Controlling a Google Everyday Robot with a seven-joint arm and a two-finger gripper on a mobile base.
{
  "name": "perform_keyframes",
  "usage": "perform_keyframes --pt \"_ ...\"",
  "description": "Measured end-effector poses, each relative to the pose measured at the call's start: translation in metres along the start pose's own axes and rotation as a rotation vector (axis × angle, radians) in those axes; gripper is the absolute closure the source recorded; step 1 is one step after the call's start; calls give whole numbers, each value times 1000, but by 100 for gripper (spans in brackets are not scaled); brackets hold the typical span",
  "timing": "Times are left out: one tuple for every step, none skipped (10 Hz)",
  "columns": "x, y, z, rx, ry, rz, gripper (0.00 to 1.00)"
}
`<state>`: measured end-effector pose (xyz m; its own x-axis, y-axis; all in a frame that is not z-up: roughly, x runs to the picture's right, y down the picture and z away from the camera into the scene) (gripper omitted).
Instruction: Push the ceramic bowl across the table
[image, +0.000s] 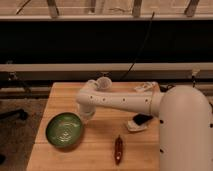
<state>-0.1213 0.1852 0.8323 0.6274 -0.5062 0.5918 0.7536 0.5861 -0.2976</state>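
1. Nearest me, my arm's big white shell (186, 131) fills the right side of the view, covering that part of the table (100, 150).
2. A small reddish-brown object (118, 148), narrow and elongated, lies on the planks close to the near edge.
3. The ceramic bowl (64, 130) sits upright at the table's near left area, glossy green, close to the left edge.
4. My gripper (86, 114) is down at the bowl's far-right rim, right against it as far as I can see; I cannot tell how it is set or whether it has hold of anything.
5. A small white-and-dark object (139, 122) lies just beside the arm shell, mid-table.
6. Farther back, a translucent white cup (103, 82) stands near the far edge, behind my forearm (122, 100).
7. A whitish object (145, 87) lies at the far right.
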Motion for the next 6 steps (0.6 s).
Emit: perform_keyframes --pt "-4 -3 1 0 -1 -15 100" --pt "-7 -6 2 1 -2 -27 100" --pt "-10 -9 2 1 -2 -37 100" --pt "-11 -10 2 1 -2 -45 100" --pt "-15 -12 3 0 -3 -58 100" --pt "-21 -19 5 1 -2 -77 100"
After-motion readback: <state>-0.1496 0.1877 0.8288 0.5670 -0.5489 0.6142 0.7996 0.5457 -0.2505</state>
